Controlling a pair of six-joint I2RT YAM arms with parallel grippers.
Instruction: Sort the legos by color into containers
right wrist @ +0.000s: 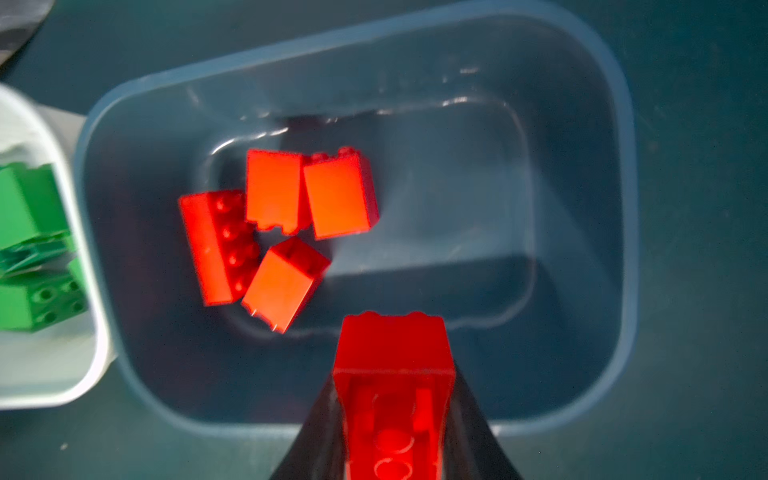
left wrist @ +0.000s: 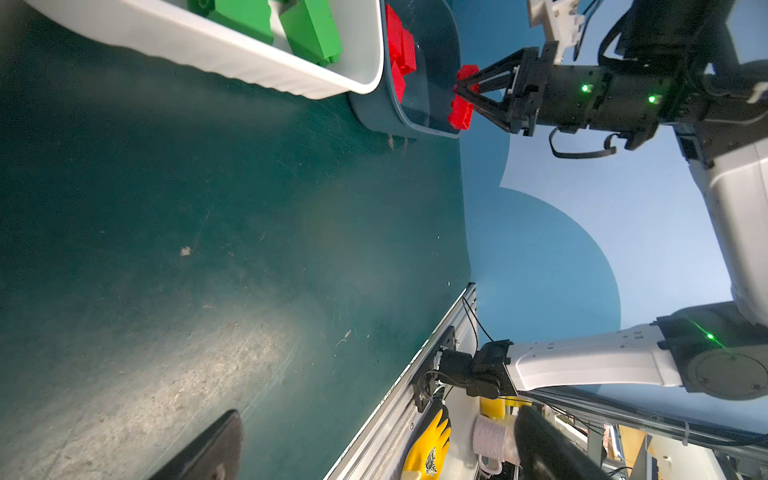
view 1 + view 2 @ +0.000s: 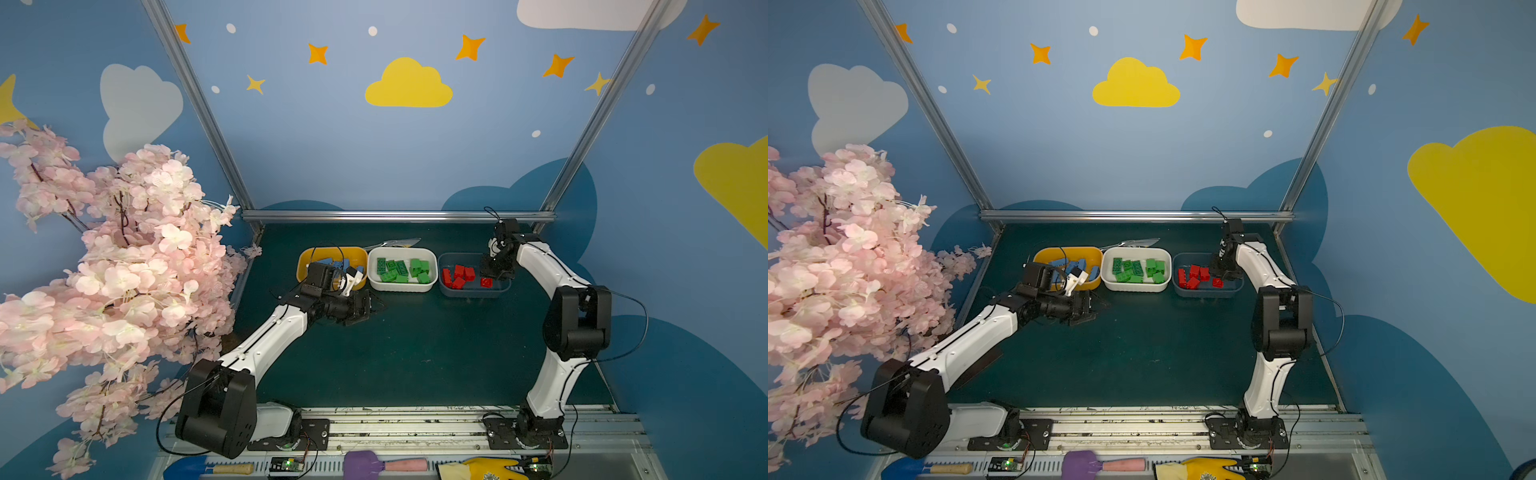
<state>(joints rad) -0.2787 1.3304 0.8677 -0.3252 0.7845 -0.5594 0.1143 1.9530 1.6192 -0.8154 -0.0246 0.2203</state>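
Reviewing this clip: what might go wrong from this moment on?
1. The right gripper holds a red brick close to the rim of the blue-grey tub, not over its middle. Released here, it may clip the rim and land on the mat.
2. The open left gripper lies low beside the yellow tub; a careless move might shove it.

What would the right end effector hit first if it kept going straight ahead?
Probably the bare floor of the blue-grey tub: the right end effector, shut on a red brick, points down into it, clear of the loose red bricks.
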